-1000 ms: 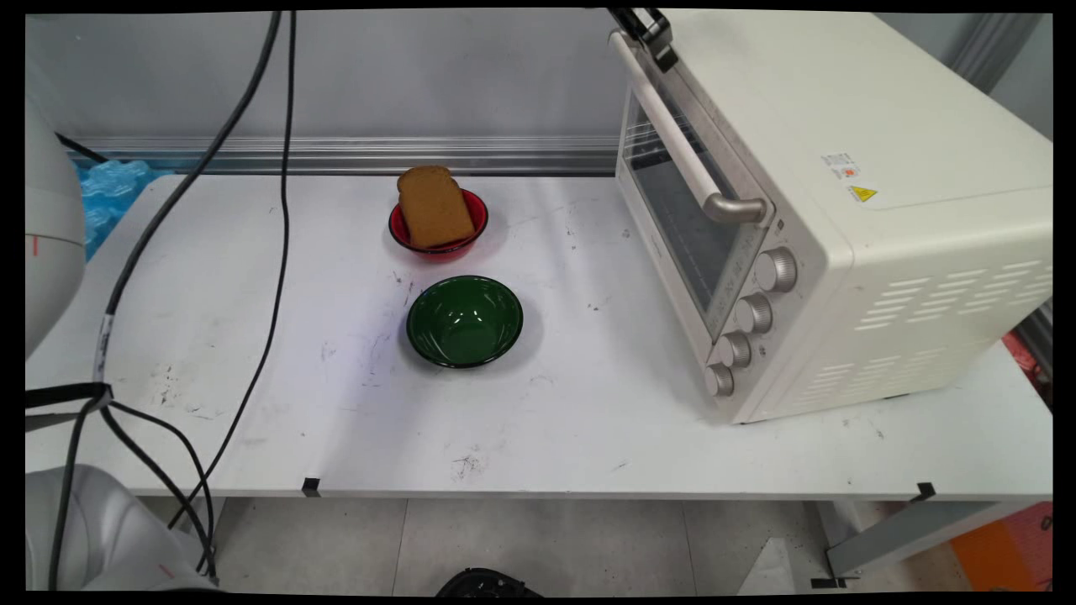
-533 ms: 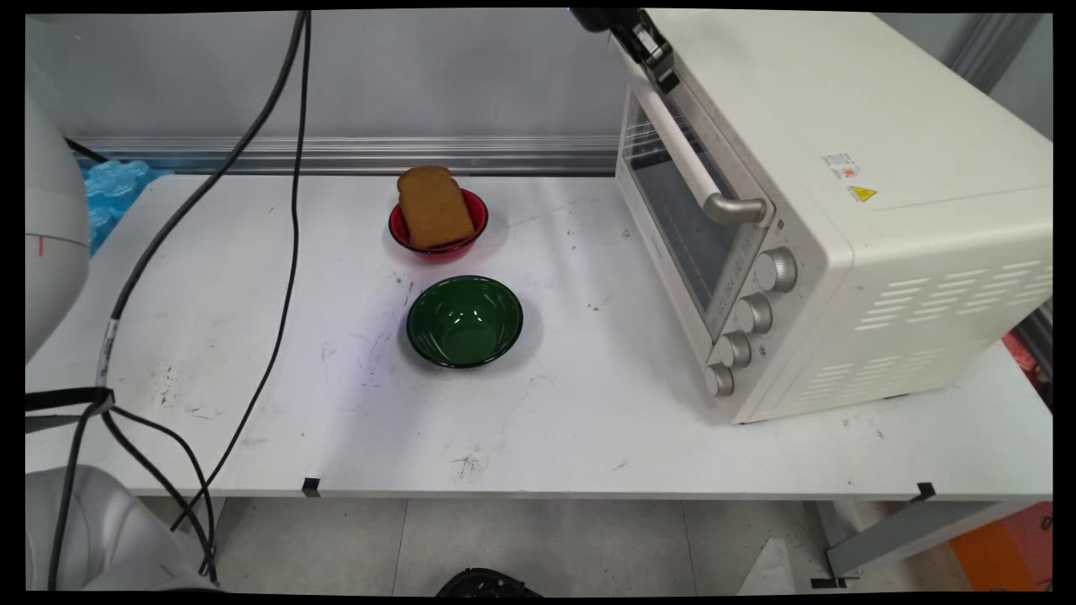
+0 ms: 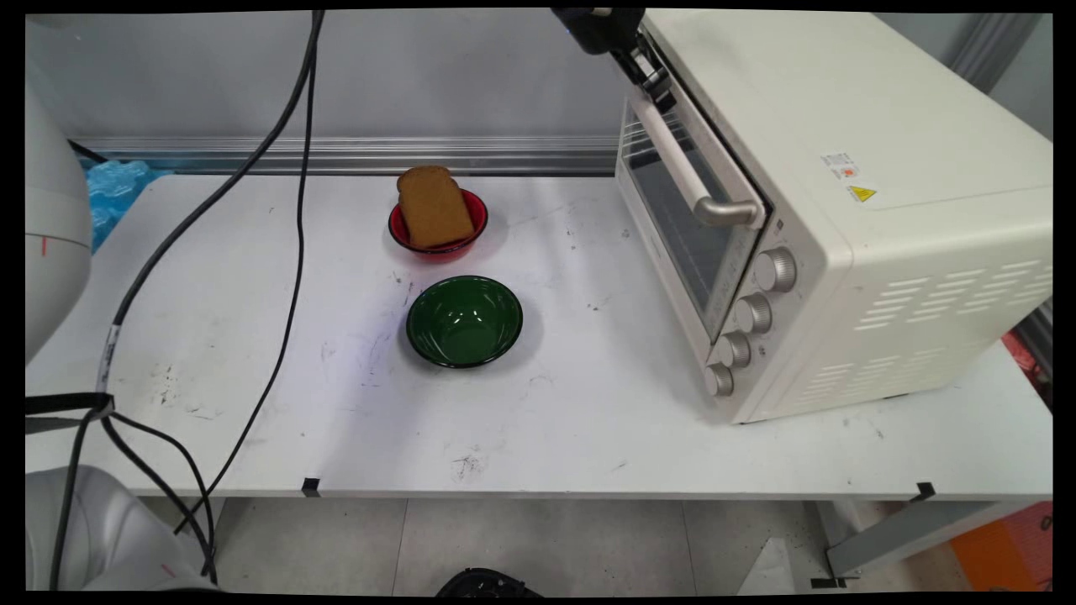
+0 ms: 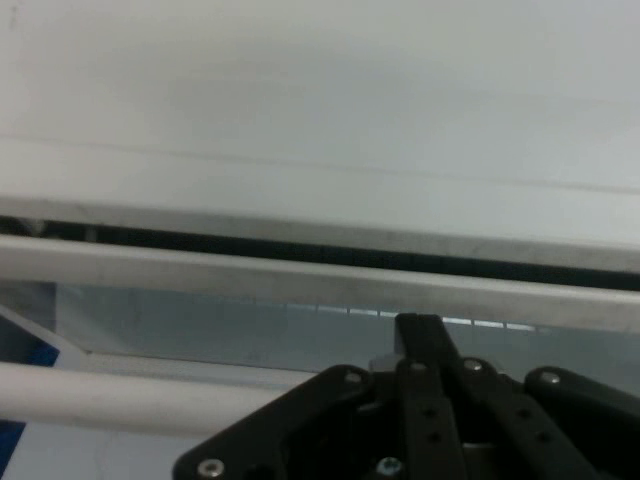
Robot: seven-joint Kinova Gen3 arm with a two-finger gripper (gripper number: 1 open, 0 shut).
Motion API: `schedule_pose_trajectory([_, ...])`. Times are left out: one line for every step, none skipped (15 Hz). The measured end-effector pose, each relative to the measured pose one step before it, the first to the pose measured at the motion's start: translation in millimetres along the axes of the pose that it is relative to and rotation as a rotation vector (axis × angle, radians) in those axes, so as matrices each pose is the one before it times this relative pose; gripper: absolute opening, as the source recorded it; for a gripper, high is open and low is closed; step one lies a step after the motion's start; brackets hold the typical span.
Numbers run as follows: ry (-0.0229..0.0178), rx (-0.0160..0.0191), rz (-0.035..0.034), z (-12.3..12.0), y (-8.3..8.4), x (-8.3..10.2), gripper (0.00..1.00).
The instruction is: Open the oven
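Note:
My black gripper (image 3: 651, 80) is at the far top corner of the cream toaster oven (image 3: 891, 252), against the upper edge of its glass door (image 3: 672, 227). The door leans slightly out at the top, showing a dark gap along the oven body. Its white bar handle (image 3: 685, 164) runs just below my fingers. In the hand view the gripper (image 4: 420, 325) looks shut, its tip at the door's top edge, with the handle (image 4: 100, 395) crossing low on the left. I cannot tell whether the fingers hook behind the handle.
A slice of brown toast (image 3: 433, 206) leans in a red bowl (image 3: 397, 228) near the table's back. An empty green bowl (image 3: 464, 321) sits just in front of it. Black cables (image 3: 290, 218) hang over the table's left side. Blue bubble wrap (image 3: 113, 189) lies far left.
The gripper has come down and to the left at the door's top edge. The oven door has tilted out from shut to slightly ajar.

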Motion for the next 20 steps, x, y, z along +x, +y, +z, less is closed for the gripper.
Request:
schedule_pose_trajectory([-0.00347,-0.00116,0.00229,0.38,0.33,-1.52,0.0])
schedule_pose_trajectory([-0.00508,-0.00099,0.00256,-0.25,0.18,-2.34,0.0])
schedule_pose_trajectory([-0.00504,-0.00015,0.00294,-0.83,0.09,-2.44,0.0])
schedule_pose_trajectory([-0.00475,0.00006,0.00308,-1.06,-0.07,-2.47,0.0])
schedule_pose_trajectory([-0.00227,0.00027,0.00273,-1.31,-0.24,-2.23,0.0])
schedule_pose_trajectory([-0.00206,0.00095,0.0024,-1.98,-0.37,-2.9,0.0])
schedule_pose_trajectory([-0.00086,0.00073,0.00209,-1.63,-0.3,-2.2,0.0])
schedule_pose_trajectory([-0.00127,0.0001,0.00072,-1.4,-0.12,-1.94,0.0])
schedule_pose_trajectory([-0.00224,-0.00047,0.00039,-2.08,-0.07,-3.22,0.0])
schedule_pose_trajectory([-0.00174,-0.00087,-0.00031,-1.47,0.1,-2.24,0.0])
schedule_pose_trajectory([-0.00247,-0.00114,-0.00072,-2.03,0.2,-3.24,0.0])
schedule_pose_trajectory([-0.00289,-0.00048,-0.00403,-2.39,-0.07,-4.26,0.0])
schedule_pose_trajectory([-0.00167,-0.0002,-0.0038,-1.75,-0.23,-3.83,0.0])
schedule_pose_trajectory([-0.00078,0.00141,-0.00408,-1.92,-0.67,-4.3,0.0])
schedule_pose_trajectory([-0.00014,0.00162,-0.00348,-1.12,-0.68,-3.76,0.0])
schedule_pose_trajectory([0.00075,0.00246,-0.00298,-0.94,-0.96,-4.36,0.0])
schedule_pose_trajectory([0.00127,0.00269,-0.00167,-0.31,-1.05,-4.09,0.0])
schedule_pose_trajectory([0.00232,0.00239,-0.00084,0.32,-1.03,-3.55,0.0])
schedule_pose_trajectory([0.00156,0.0016,-0.00034,0.27,-0.69,-2.29,0.0])
schedule_pose_trajectory([0.00272,0.0023,0.00022,0.66,-1.04,-3.38,0.0])
